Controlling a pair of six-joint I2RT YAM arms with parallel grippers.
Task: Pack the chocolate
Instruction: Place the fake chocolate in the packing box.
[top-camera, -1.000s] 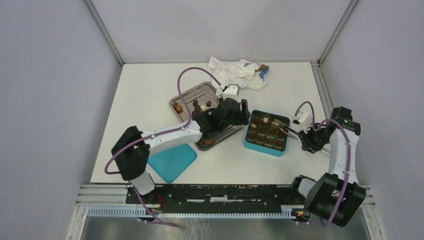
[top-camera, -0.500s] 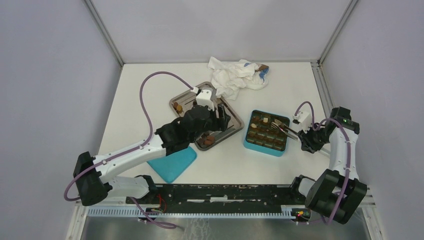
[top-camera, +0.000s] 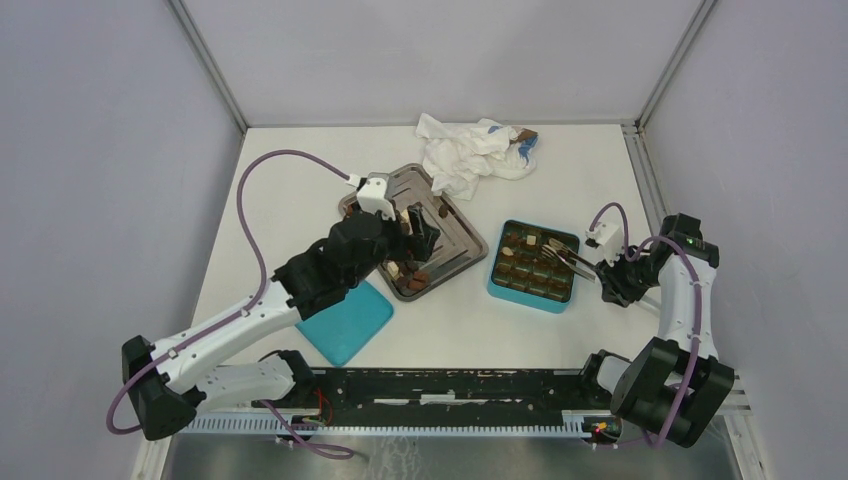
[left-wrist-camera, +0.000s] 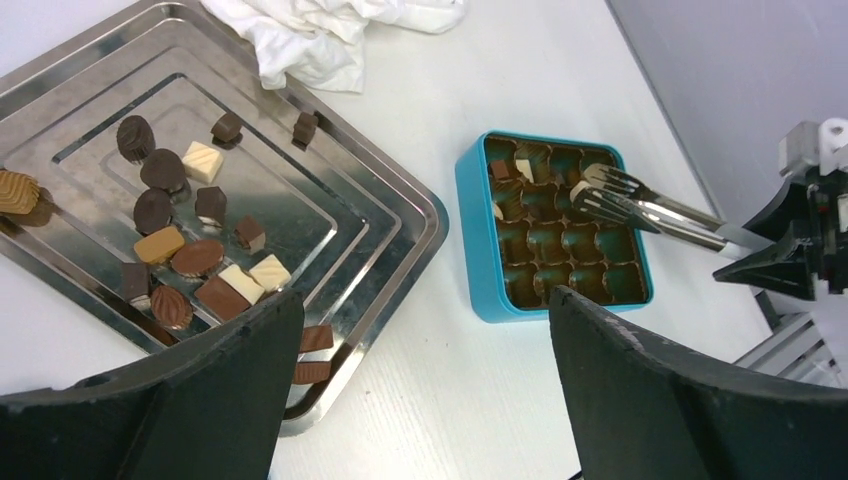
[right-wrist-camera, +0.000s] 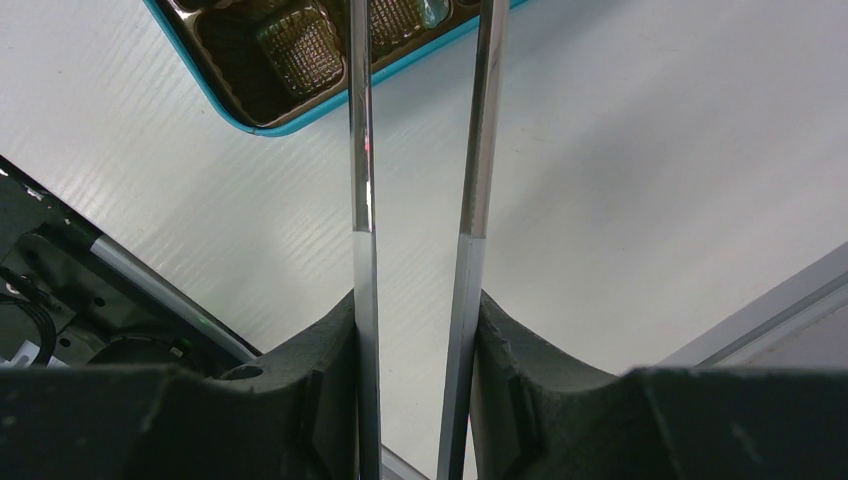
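Several small dark, light brown and cream chocolates (left-wrist-camera: 185, 255) lie in a steel tray (left-wrist-camera: 400, 200), which also shows in the top view (top-camera: 455, 225). A few chocolates (left-wrist-camera: 502, 170) sit in the far cells of a teal box (left-wrist-camera: 475, 230), right of the tray in the top view (top-camera: 533, 267). My left gripper (left-wrist-camera: 420, 400) is open and empty, held above the tray's middle. My right gripper (right-wrist-camera: 418, 330) is shut on metal tongs (right-wrist-camera: 362, 150). The tongs' tips (left-wrist-camera: 600, 190) hang over the box's far cells.
A crumpled white cloth (top-camera: 470, 150) with blue marks lies behind the tray and touches its far corner. A teal lid (top-camera: 345, 320) lies flat at the front left, under my left arm. Grey walls close in the table on three sides.
My left gripper has swung left and up, from beside the teal box to over the tray. The right gripper and tongs have stayed over the box.
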